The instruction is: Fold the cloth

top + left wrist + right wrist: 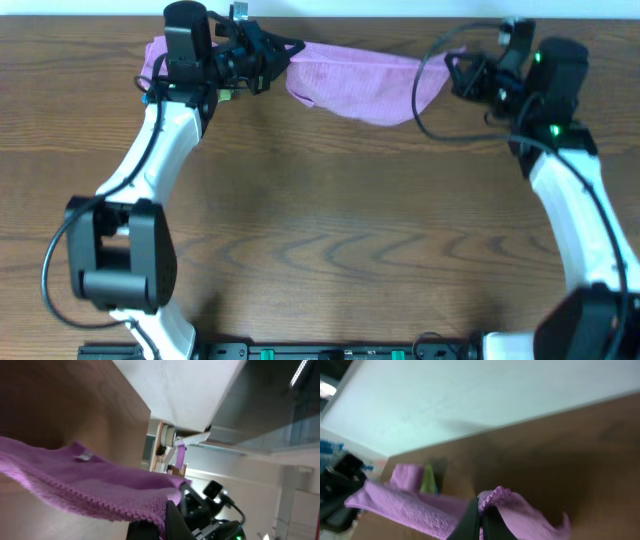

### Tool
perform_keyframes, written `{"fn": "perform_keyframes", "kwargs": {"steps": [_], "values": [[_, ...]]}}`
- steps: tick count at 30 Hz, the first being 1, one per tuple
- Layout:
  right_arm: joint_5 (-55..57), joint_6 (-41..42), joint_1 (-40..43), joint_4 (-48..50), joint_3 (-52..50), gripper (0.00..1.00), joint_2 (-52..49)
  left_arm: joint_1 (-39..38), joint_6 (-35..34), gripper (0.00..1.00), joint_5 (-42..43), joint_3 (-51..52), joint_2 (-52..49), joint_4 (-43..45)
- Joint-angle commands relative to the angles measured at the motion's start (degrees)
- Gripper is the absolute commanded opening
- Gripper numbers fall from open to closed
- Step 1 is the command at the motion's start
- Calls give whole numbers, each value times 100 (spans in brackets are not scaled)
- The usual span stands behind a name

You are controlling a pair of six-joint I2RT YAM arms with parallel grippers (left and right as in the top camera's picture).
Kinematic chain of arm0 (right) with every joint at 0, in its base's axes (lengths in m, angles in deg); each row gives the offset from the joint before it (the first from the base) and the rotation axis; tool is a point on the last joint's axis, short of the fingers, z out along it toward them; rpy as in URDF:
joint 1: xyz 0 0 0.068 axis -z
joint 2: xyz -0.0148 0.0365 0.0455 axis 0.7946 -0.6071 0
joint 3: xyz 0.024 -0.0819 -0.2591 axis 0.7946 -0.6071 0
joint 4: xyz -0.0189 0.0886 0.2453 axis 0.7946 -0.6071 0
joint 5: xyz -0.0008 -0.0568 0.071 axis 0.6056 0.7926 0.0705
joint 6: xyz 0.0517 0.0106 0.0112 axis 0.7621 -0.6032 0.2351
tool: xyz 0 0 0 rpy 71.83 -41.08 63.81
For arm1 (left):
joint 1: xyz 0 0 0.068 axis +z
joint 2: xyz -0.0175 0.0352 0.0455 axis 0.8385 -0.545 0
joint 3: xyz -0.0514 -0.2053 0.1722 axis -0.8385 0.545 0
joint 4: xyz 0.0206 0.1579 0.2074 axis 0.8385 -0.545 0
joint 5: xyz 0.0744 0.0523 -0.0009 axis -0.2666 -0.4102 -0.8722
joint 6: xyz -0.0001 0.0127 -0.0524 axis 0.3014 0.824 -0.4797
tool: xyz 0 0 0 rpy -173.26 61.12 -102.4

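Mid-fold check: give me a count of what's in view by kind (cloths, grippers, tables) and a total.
purple cloths: 2, one held up at both ends, one lying behind the left arm
black two-finger grippers: 2, left gripper and right gripper, each pinching the cloth
brown wooden table: 1
Total: at least 5

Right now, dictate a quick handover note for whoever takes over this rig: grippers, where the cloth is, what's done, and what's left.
Left gripper: shut on an edge of the cloth, at the far side of the table.
Right gripper: shut on the cloth at its other end.
Cloth: strung between the two grippers and sagging in the middle. Another purple cloth lies behind the left arm.
Done: both ends are gripped.
Left: no finished fold shows. The next step is probably to carry the held edge over, lay it flat and release.
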Motion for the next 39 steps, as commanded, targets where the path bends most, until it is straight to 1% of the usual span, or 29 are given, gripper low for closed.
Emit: {"fn": "perform_keyframes", "kwargs": {"steps": [1, 3, 5, 8, 10, 13, 15, 16, 17, 19, 20, 22, 24, 26, 29, 33, 39], "values": [[223, 81, -127, 17, 638, 1, -372, 109, -39, 6, -188, -619, -326, 68], [348, 85, -212, 22, 1014, 1, -734, 107, -46, 6, -282, -1108, -688, 68], [361, 85, -262, 22, 1311, 1, -1036, 122, -48, 6, -199, -1652, -1060, 66], [352, 103, -295, -76, 1631, 1, -1268, 173, -98, 5, 363, -2551, -1646, 44], [352, 28, -295, -247, 1659, 1, -1233, 205, 87, 6, 597, -2623, -1696, -37], [328, -227, -291, -787, 1685, 1, -1176, 315, 776, 6, 1082, -2621, -1694, -535], [197, -472, -293, -1276, 1685, 1, -1134, 420, 1486, 6, 1440, -2621, -1694, -1202], [101, -636, -299, -1604, 1685, 1, -1113, 474, 1961, 6, 1565, -2621, -1694, -1716], [72, -752, -310, -1928, 1685, 1, -1099, 527, 2415, 6, 1600, -2621, -1694, -2299], [72, -1043, -337, -2612, 1685, 1, -1086, 599, 3635, 6, 1434, -2621, -1690, -3755], [76, -1220, -354, -2938, 1685, 2, -1086, 623, 4238, 6, 1193, -2621, -1690, -4535], [116, -1499, -396, -3552, 1685, 1, -1086, 621, 5554, 6, 214, -2621, -1690, -6391], [116, -1576, -422, -3836, 1685, 1, -1084, 577, 6260, 6, -367, -2621, -1690, -7337], [120, -1674, -483, -4183, 1685, 1, -1082, 525, 6789, 6, -686, -2616, -1690, -8039], [120, -1836, -619, -4640, 1685, 1, -1082, 476, 7130, 6, -807, -2603, -1690, -8489], [313, -2293, -870, -5233, 1665, 2, -1034, 396, 7740, 6, -863, -2463, -1690, -8985], [509, -2483, -896, -5222, 1178, 2, -503, 380, 8166, 6, -863, -2205, -1587, -9372]]}}
